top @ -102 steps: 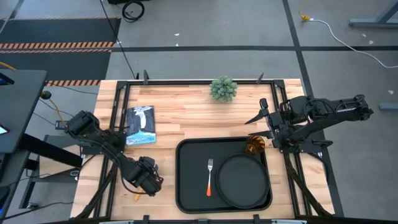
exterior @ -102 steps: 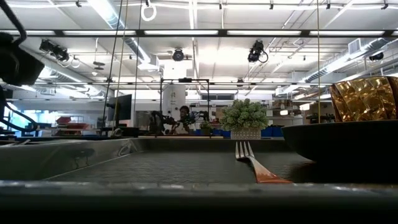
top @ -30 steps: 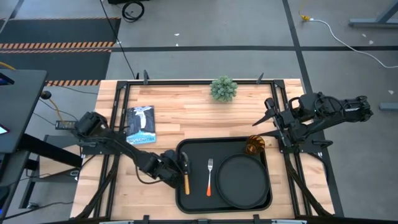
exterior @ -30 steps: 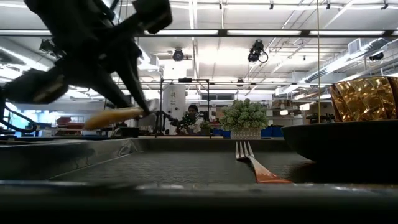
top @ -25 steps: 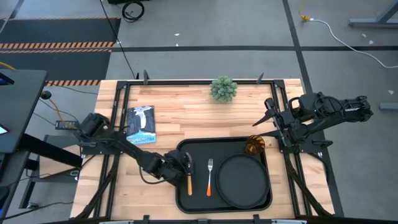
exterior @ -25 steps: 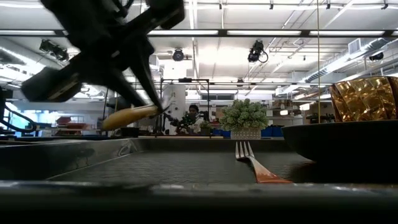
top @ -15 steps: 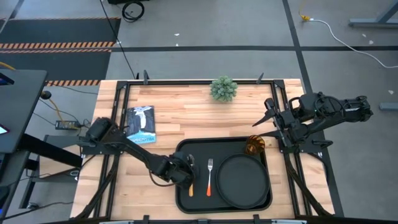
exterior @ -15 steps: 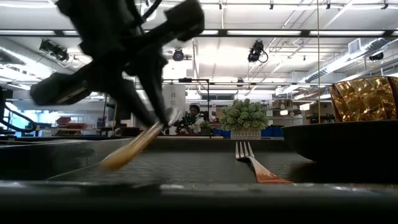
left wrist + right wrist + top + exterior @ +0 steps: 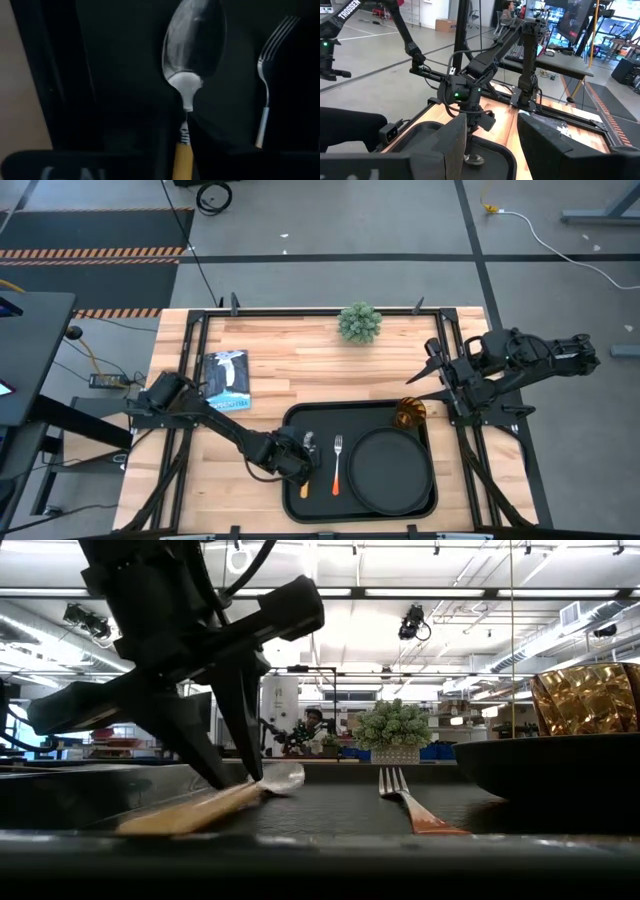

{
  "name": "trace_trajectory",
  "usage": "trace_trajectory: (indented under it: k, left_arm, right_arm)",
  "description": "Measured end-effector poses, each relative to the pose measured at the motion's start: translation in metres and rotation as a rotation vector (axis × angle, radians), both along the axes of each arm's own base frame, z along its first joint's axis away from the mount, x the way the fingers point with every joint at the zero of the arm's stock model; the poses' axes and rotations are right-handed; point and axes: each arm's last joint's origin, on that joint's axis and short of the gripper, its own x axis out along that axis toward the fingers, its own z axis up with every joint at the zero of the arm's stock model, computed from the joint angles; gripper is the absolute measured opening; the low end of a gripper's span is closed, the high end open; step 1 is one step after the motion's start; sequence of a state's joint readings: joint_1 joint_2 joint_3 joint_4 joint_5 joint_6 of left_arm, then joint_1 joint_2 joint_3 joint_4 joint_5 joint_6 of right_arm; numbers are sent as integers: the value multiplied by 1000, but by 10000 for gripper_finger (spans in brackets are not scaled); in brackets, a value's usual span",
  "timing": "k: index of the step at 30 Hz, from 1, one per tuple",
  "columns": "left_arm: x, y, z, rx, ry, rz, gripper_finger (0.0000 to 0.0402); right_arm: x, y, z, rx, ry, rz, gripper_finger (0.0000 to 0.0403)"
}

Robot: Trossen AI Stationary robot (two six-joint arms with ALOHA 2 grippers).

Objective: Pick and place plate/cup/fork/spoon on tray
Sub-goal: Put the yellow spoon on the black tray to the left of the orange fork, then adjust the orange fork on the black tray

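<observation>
Our left gripper (image 9: 298, 463) reaches low over the tray (image 9: 360, 507), fingers parted astride the spoon (image 9: 205, 806), which lies flat there beside the fork (image 9: 337, 464). Our right gripper (image 9: 428, 372) waits part open beyond the cup (image 9: 408, 414).

You're looking into a robotics lab: ceiling light strips (image 9: 420, 592) upper frame.
</observation>
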State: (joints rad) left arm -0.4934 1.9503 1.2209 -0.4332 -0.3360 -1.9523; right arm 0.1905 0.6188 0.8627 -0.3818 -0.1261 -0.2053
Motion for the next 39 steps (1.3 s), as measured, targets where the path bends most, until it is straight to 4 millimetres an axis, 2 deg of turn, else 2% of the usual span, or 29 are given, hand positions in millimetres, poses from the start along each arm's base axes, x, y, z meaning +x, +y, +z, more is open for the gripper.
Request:
trace_trajectory:
  k: [5,10,16,20,23,28,34,39]
  left_arm:
    - [-2,1,3,36,19,-48,135]
    - [1,4,15,167,62,-178,131]
    - [20,4,46,488,43,-514,122]
    - [37,8,53,578,-23,-724,121]
    - [50,14,52,588,-84,-805,121]
    - [62,24,37,528,-91,-877,121]
    - [73,14,22,570,-165,-941,121]
    - [71,7,13,621,-146,-1005,121]
  right_arm:
    - [3,1,-2,-3,15,0,183]
    - [11,2,-6,-10,51,0,183]
    - [16,3,-7,-11,58,-1,183]
    - [15,3,-4,12,36,-4,183]
    - [14,3,-2,28,25,-6,183]
    - [15,3,-2,59,32,-10,183]
    - [15,3,-2,65,35,-12,183]
    - [15,3,-2,66,34,-12,183]
